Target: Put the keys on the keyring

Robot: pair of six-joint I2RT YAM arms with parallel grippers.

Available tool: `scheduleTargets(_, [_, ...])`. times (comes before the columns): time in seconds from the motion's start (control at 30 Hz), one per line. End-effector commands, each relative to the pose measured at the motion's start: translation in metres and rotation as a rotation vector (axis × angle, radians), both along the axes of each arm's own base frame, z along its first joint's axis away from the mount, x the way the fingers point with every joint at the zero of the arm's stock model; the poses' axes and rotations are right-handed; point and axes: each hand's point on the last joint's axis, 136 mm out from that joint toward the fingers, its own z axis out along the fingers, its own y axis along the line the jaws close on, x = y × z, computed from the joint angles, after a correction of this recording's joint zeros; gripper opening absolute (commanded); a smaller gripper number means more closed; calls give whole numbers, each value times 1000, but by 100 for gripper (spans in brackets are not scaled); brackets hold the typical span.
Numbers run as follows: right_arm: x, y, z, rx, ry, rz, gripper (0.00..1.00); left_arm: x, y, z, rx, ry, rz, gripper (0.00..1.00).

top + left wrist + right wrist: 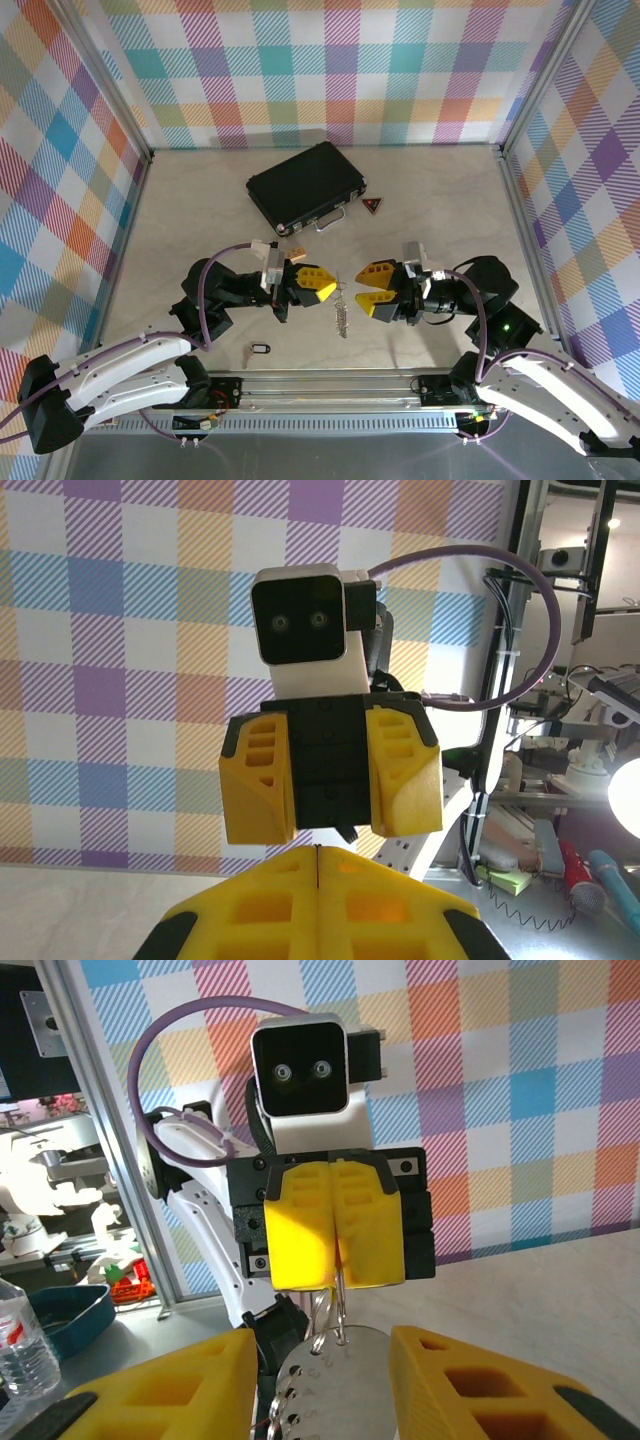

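Two states: left gripper (336,1280) pinching keys (330,1375) (fully closed); right gripper (360,287) part-open, holding nothing.

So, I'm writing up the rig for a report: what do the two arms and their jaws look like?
The left arm and right arm have white lower links and black upper joints. The jaws are yellow blocks with cut-out pockets on black bodies. A purple cable loops to each wrist's white, dark-faced camera box.

Silvery keys (342,310), dark keyring (260,348), black case (305,187), pastel plaid walls (330,70).
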Motion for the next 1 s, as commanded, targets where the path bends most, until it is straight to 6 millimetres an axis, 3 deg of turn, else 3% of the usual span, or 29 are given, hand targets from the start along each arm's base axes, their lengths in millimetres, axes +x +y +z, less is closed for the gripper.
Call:
scheduleTargets(0.0, [-10, 1, 9, 36, -42, 49, 39, -13, 6, 18, -72, -43, -46, 0])
scheduleTargets(0.97, [-6, 19, 4, 30, -41, 53, 25, -12, 2, 9, -61, -22, -58, 0])
